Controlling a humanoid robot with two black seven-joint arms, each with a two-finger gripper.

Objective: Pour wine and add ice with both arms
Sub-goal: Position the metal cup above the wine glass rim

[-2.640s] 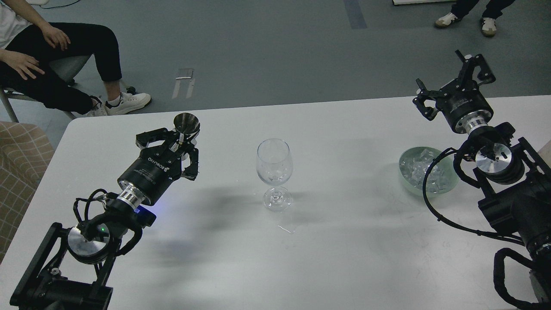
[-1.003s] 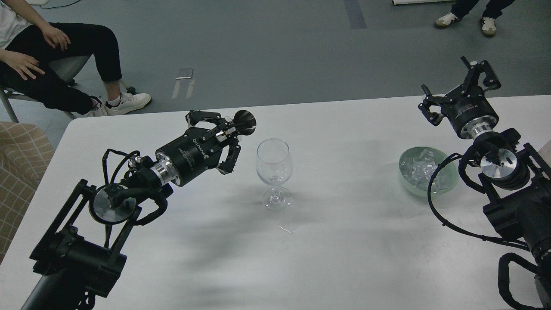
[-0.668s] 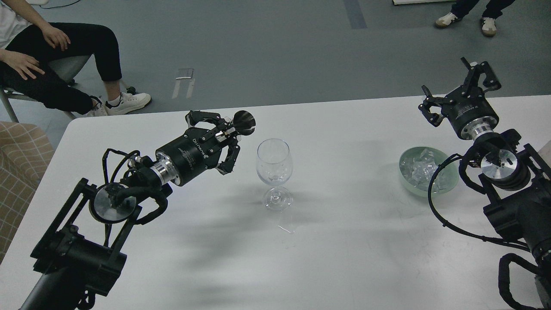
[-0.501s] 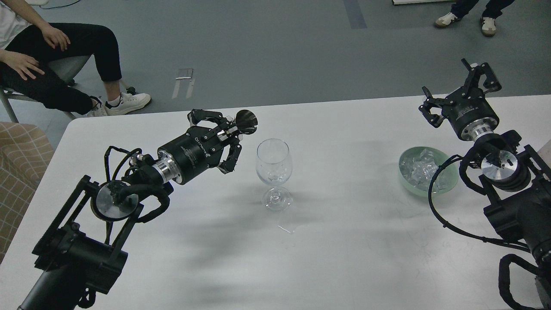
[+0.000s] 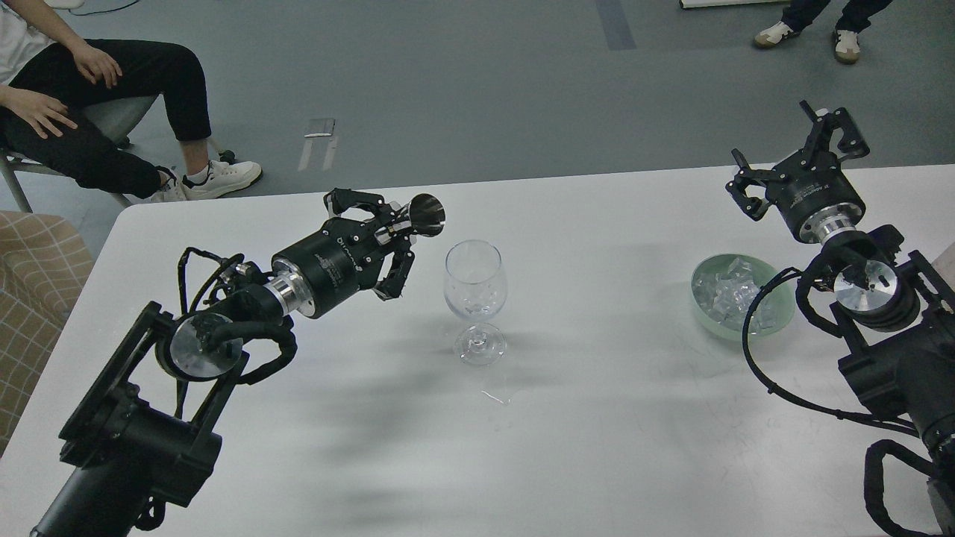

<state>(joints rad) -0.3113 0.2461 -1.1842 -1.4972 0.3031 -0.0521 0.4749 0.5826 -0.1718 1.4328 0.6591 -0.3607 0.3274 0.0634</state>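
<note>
A clear stemmed wine glass [image 5: 476, 298] stands upright at the table's middle, with a few small clear ice pieces [image 5: 473, 303] in its bowl. My left gripper [image 5: 392, 231] is shut on a small metal cup [image 5: 427, 214]. It holds the cup tipped on its side, mouth toward the glass, just left of and above the glass's rim. More ice [image 5: 727, 294] fills a pale green bowl [image 5: 780, 317] at the right. My right gripper [image 5: 780, 145] is open and empty, raised behind the bowl near the table's far edge.
The white table [image 5: 597, 418] has a small wet streak [image 5: 496, 397] in front of the glass. A seated person's legs [image 5: 112, 112] are at the far left beyond the table. A checked cushion [image 5: 30, 298] sits by the left edge.
My left gripper has carried the metal cup right from the back left to beside the glass's rim and tipped it over. In the last second it barely moved. My right gripper shifted slightly right.
</note>
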